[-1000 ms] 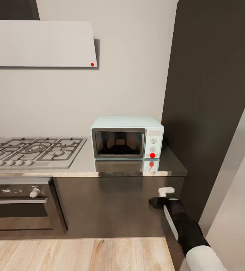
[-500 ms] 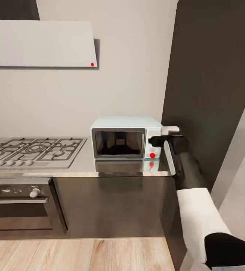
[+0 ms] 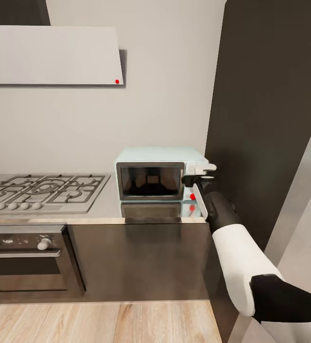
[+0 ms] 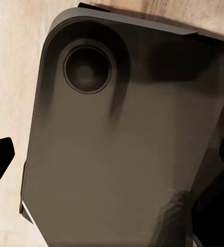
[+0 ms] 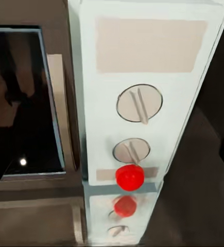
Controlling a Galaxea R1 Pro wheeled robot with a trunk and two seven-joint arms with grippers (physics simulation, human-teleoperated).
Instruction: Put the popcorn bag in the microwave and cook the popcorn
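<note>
Since a second ago my right hand (image 3: 199, 174) has risen from below the bench edge to the control panel of the microwave (image 3: 148, 164), closing in leftward over the last half second; the camera has not shifted. Right hand: at the panel's upper part in the head view; whether it touches I cannot tell, nor whether its fingers are apart or together. Microwave: pale blue, door closed, standing on the bench (image 3: 108, 209) at its right end, beside the tall dark cabinet (image 3: 270, 119). Right wrist view: two white knobs one under the other, upper knob (image 5: 139, 103), and a red light (image 5: 130, 177) below them, mirrored in the bench top. Gas hob (image 3: 41, 190) on the bench, well left of the microwave; oven (image 3: 24, 259) beneath it; white hood (image 3: 50, 55) above. Left wrist view: a dark rounded panel (image 4: 122, 149) over pale wood floor (image 4: 14, 77); left hand's state I cannot tell.
</note>
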